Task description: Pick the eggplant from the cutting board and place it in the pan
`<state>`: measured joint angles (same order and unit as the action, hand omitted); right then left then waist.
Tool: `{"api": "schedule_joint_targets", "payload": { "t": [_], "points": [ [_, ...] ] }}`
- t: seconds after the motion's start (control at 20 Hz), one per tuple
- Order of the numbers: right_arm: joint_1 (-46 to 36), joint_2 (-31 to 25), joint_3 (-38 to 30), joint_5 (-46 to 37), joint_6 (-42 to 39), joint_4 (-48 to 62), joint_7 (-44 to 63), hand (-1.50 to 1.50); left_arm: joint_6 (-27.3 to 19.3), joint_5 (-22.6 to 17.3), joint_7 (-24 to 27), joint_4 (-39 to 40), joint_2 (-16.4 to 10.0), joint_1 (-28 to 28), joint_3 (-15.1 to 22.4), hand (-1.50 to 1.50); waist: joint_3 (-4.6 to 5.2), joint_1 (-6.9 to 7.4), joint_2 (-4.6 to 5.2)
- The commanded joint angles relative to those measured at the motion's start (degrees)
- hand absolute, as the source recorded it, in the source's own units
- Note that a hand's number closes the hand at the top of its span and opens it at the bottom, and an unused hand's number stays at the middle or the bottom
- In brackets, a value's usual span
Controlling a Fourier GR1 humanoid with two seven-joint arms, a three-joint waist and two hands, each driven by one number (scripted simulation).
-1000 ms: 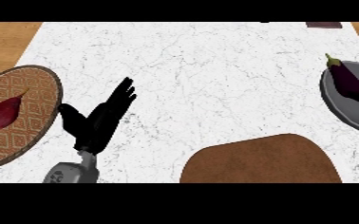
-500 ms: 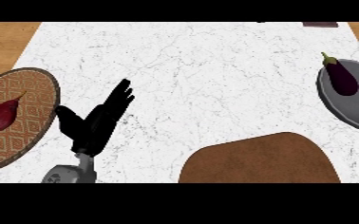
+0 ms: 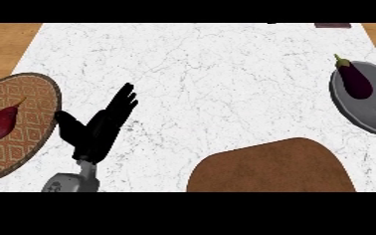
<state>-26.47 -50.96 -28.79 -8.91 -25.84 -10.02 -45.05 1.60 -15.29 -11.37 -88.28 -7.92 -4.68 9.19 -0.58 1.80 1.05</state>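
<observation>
The eggplant [image 3: 354,79] lies in the pan [image 3: 351,111] at 3 o'clock; the left hand [image 3: 97,131] at 8 o'clock rests released. The unseen right hand could knock the pan.

A kitchen: a white marble counter [image 3: 220,74] carries a brown cutting board [image 3: 272,168], a grey pan [image 3: 346,107] holding an eggplant [image 3: 355,80], and a patterned plate [image 3: 34,104].

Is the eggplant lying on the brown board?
No, the eggplant lies in the grey pan at the right edge.
</observation>
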Motion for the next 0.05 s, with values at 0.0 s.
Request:
{"api": "schedule_joint_targets", "payload": {
  "t": [0.0],
  "points": [
    [1.6,-1.0,0.4,0.0,-9.1,-0.5,-6.4,-1.5,0.2,0.2,-0.2,0.4,-0.5,-0.7,-0.5,0.0,0.01,-0.17,-0.11]
  ]
}}
